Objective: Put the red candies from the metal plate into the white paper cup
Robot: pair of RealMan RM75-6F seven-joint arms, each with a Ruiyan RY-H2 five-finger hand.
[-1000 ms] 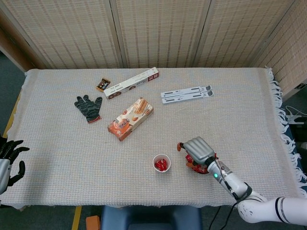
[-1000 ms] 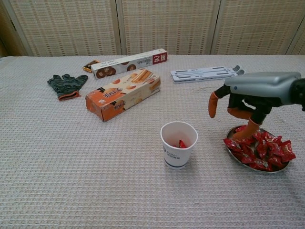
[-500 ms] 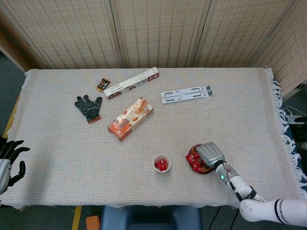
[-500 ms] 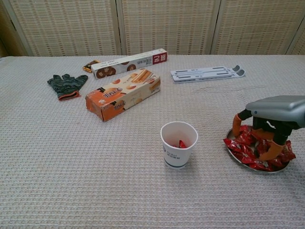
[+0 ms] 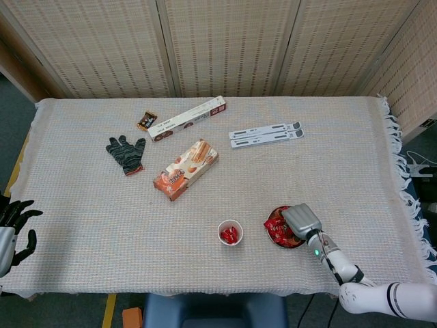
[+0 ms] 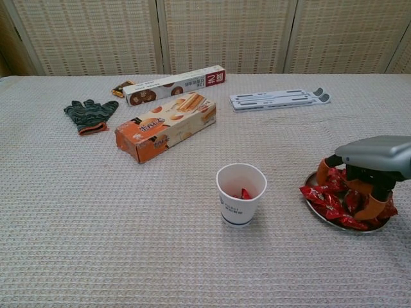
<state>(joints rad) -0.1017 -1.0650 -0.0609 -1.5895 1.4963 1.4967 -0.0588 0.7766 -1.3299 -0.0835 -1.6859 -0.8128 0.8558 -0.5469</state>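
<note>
The right hand is lowered over the metal plate, its orange fingertips curled down among the red candies; whether they grip 1 cannot be told. The white paper cup, with red candy inside, stands just left of those fingers. The left hand hangs off the table's left edge, fingers spread and empty.

Even, diffuse indoor light fills both views, bright without harsh glare. Shadows are soft and short: a faint one sits under the white paper cup and beside the orange biscuit box. The chest view is sharp throughout. The head view is slightly softer, with mild bending of straight lines toward its edges.
</note>
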